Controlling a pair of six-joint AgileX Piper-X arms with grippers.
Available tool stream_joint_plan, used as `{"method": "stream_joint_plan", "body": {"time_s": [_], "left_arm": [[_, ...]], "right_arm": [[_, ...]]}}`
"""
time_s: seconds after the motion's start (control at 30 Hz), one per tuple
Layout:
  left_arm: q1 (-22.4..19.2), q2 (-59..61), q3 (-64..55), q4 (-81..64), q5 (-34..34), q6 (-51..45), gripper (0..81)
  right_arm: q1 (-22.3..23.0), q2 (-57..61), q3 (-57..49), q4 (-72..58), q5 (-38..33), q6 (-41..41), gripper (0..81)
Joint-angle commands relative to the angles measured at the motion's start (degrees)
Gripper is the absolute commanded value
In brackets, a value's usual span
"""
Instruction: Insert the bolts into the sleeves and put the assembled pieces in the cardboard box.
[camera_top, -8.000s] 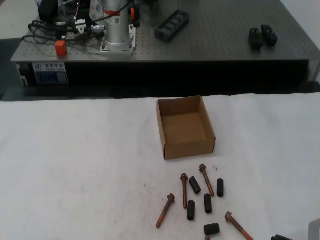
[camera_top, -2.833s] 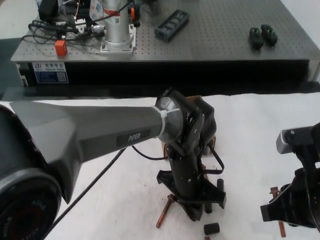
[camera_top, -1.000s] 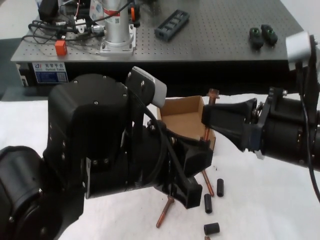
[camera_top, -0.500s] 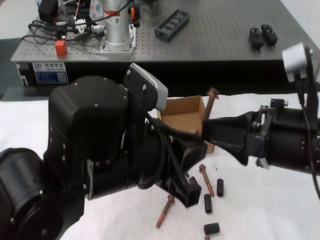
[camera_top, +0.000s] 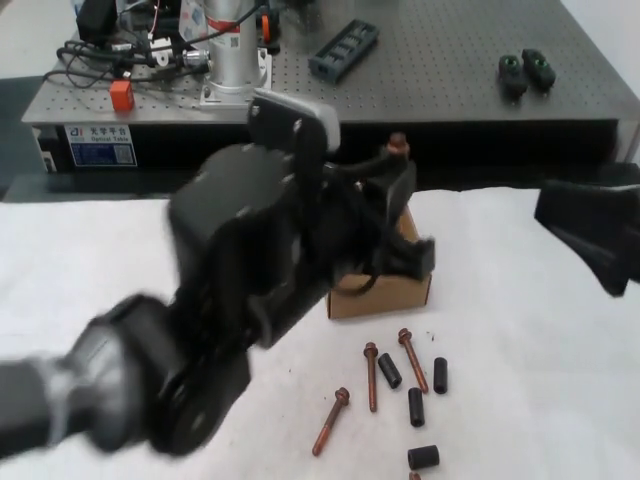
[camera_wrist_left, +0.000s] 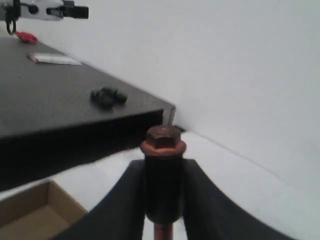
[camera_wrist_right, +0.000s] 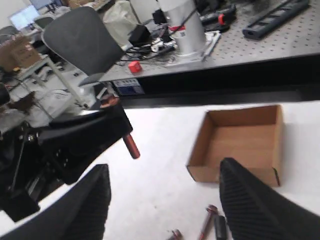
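now the left gripper (camera_wrist_left: 163, 172) is being swung up above the cardboard box (camera_top: 380, 296), pinched on a black sleeve (camera_wrist_left: 162, 200) with a copper bolt (camera_wrist_left: 162, 142) seated through it. the right gripper (camera_wrist_right: 165, 165), by which that bolt was being held half a second ago, is being drawn back, spread and empty. one assembly is being judged ready for dropping. nothing is being carried in the box yet; four loose bolts (camera_top: 370, 378) and four loose sleeves (camera_top: 415, 407) are being left on the white cloth (camera_top: 520, 350) before it.
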Motion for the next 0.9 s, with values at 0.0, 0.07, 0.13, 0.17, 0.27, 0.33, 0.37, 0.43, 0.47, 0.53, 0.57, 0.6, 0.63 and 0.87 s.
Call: {"method": "stream_joint_plan", "body": {"time_s": [0.0, 0.07, 0.13, 0.17, 0.27, 0.33, 0.37, 0.43, 0.47, 0.53, 0.57, 0.6, 0.63, 0.87], "left_arm": [[1.33, 3.11, -5.73, 7.83, -1.06, -4.73, 0.7], [2.76, 8.24, -14.27, 17.57, -1.06, -4.86, 0.7], [3.94, 13.53, -22.67, 24.62, -1.06, -4.84, 0.7], [4.53, 16.71, -27.42, 28.42, -1.06, -5.07, 0.7], [6.18, 25.66, -40.51, 40.97, 0.55, -5.92, 0.7], [7.03, 31.56, -48.95, 47.39, 3.03, -7.81, 0.7], [7.38, 34.20, -52.65, 50.01, 4.58, -8.75, 0.7], [7.87, 38.26, -58.19, 53.60, 6.28, -10.42, 0.7], [7.92, 40.15, -60.57, 55.25, 6.56, -11.12, 0.7], [7.90, 42.84, -63.67, 56.99, 7.31, -12.24, 0.7], [7.90, 43.94, -64.59, 57.31, 7.76, -12.49, 0.7], [7.90, 44.75, -65.00, 57.29, 8.55, -13.86, 0.7], [7.90, 45.18, -65.05, 56.87, 9.22, -14.85, 0.7], [7.90, 46.29, -65.04, 57.18, 10.27, -17.34, 14.9]], "right_arm": [[-0.97, -0.13, -0.09, 2.91, 2.01, -1.61, 47.3], [-1.30, -0.13, -0.09, 4.72, 4.61, -2.93, 47.3], [-1.28, -0.13, -0.09, 6.16, 7.58, -3.73, 47.3], [-1.28, -0.13, -0.09, 6.82, 8.39, -3.72, 47.3], [-1.28, -0.13, -0.09, 8.59, 10.55, -3.72, 47.3], [-1.28, -0.13, -0.09, 9.66, 11.59, -3.61, 47.3], [-1.28, -0.13, -0.09, 10.18, 11.59, -3.61, 47.3], [-1.28, -0.13, -0.09, 10.95, 11.59, -3.61, 47.3], [-1.28, -0.13, -0.09, 11.21, 11.59, -3.61, 47.3], [-1.28, -0.13, -0.09, 11.32, 11.59, -3.61, 47.3], [-1.28, -0.13, -0.09, 11.32, 11.59, -3.61, 47.3], [-1.28, -0.13, -0.09, 11.32, 11.59, -3.61, 47.3], [-1.28, -0.13, -0.09, 11.47, 11.59, -3.61, 47.3], [-1.28, 3.01, -0.09, 14.73, 11.59, -3.61, 47.3]]}}
